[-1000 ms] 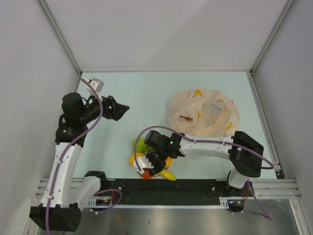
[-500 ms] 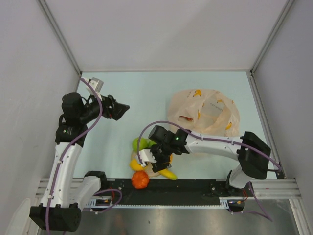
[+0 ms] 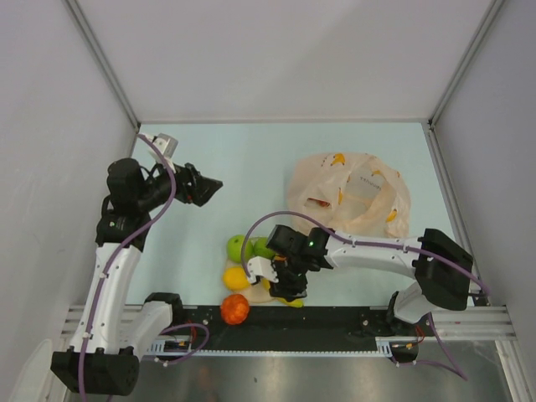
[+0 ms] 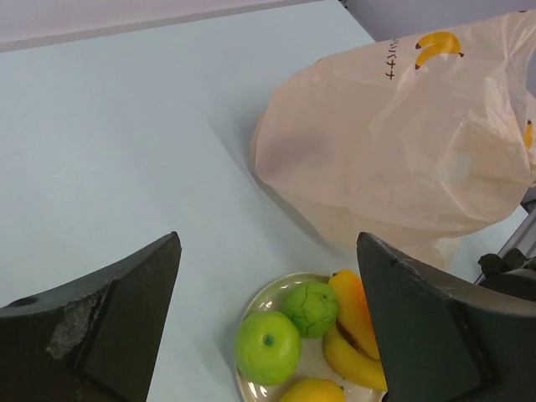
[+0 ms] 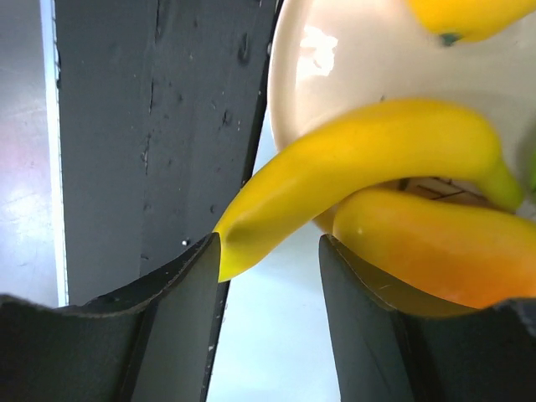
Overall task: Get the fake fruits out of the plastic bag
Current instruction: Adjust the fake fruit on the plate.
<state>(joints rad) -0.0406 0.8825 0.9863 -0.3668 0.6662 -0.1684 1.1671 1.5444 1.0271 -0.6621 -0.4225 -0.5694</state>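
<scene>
Glossy plastic fruits [image 4: 268,346] lie heaped on a round beige plate [image 5: 335,84] at the table's [image 4: 126,126] near edge, beside the crinkly translucent peach bag [image 4: 402,159]. The right claw [image 5: 268,272], half spread, straddles the smooth yellow banana [image 5: 368,151] at its tip, pinching nothing. The left claw [image 4: 268,251] hangs wide apart, empty.

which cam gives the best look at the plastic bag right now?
Top external: nearly the whole plastic bag shows, with its full outline on the table. Left wrist shows the bag closer, prints readable, but cut off at the right edge of the picture. Right wrist shows none of it.
</scene>
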